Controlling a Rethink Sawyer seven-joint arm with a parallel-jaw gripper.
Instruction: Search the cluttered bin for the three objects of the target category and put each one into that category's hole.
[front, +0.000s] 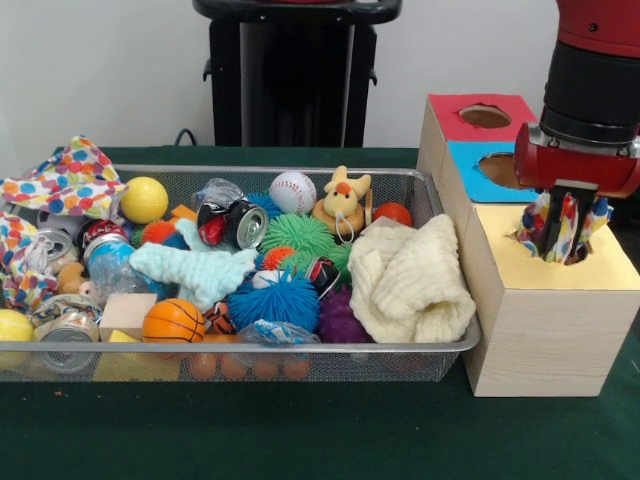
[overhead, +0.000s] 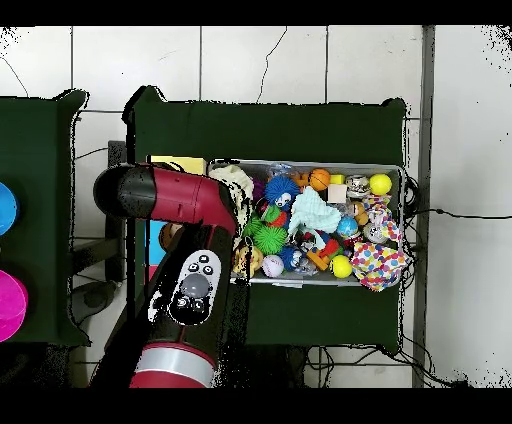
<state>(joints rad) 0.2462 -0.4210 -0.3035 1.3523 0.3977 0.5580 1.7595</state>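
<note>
My gripper (front: 563, 232) hangs over the hole in the yellow top (front: 605, 268) of the wooden box, at the right in the front view. It is shut on a dotted, many-coloured cloth (front: 535, 215) that bunches around the fingers in the hole's mouth. In the mesh bin (front: 300, 172) lie a second dotted cloth (front: 65, 180) at the far left, a cream knitted cloth (front: 415, 280) at the right end and a light blue cloth (front: 195, 270) in the middle. From overhead, the arm (overhead: 185, 250) hides the gripper and most of the box.
Behind the yellow section the box has a blue-topped hole (front: 490, 165) and a red-topped hole (front: 483, 116). The bin also holds balls, crushed cans, spiky rubber balls, a plush toy (front: 342, 203) and wooden blocks. Green cloth covers the table (front: 300, 430).
</note>
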